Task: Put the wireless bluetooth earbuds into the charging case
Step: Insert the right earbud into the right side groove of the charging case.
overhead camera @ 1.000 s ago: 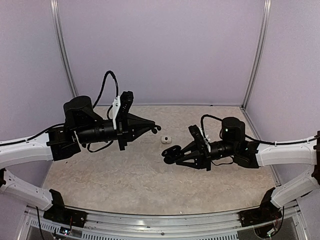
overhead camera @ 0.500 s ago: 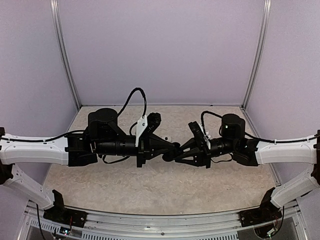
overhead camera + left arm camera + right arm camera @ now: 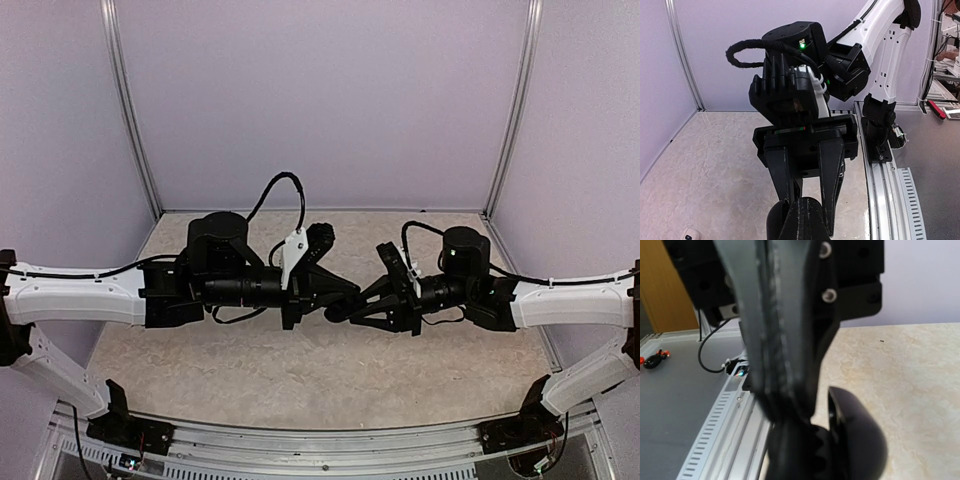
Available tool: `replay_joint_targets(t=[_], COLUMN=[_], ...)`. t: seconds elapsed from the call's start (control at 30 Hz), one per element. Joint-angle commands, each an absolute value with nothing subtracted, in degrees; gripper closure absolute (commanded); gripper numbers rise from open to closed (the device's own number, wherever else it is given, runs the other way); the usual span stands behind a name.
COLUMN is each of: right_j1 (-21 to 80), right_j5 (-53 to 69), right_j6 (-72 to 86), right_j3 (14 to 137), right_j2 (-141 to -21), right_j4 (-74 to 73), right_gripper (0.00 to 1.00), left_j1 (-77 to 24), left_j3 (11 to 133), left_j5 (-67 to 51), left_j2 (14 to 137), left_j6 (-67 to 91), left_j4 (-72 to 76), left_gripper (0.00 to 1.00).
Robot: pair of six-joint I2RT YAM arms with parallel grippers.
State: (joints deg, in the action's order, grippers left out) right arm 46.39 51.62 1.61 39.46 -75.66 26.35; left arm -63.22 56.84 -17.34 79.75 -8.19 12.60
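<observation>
Two arms meet over the middle of the table point(image 3: 250, 370) in the top view. The left gripper point(image 3: 353, 293) and the right gripper point(image 3: 336, 312) are tip to tip, maybe touching. The left one's jaws are pressed tight together. No wireless bluetooth earbuds show here. They are too tiny, and the black fingers cover the spot.

In the left wrist view, the right gripper faces the camera. Its two fingers lean in close, with only a small gap, down to a dark lump at the bottom edge. The lump is cut off, so I cannot tell which part is finger. A small white thing point(image 3: 690, 234) lies on the table in the corner, also cut off.

In the right wrist view, the left gripper is a big blur. Below it is a smooth, round, black shape. I think it is the charging case point(image 3: 857, 440), pinched in the right gripper.

A bud may be squeezed in the left jaws or lie in the case; I cannot tell. Such buds should be very light, hard and slippery, so one could pop out. It is best to pinch one gently across its fat middle.
</observation>
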Motion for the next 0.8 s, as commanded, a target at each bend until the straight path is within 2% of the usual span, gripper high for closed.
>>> replay_joint_targets(t=[0.0, 0.77], right_j1=[46.7, 46.7], right_j5=[51.9, 52.1], right_j6=[1.4, 1.9], right_j3=[39.7, 39.4], right_j2=[-74.6, -72.5], right_j4=[26.7, 26.8], right_gripper=[1.00, 1.00], left_j1=[-63.8, -64.6], left_j3=[58.1, 60.2], left_j5=[-16.3, -16.6], left_j2=[80.5, 83.1], left_j6=[-10.1, -13.3], left_j4=[10.6, 5.0], left_gripper=[1.00, 1.00])
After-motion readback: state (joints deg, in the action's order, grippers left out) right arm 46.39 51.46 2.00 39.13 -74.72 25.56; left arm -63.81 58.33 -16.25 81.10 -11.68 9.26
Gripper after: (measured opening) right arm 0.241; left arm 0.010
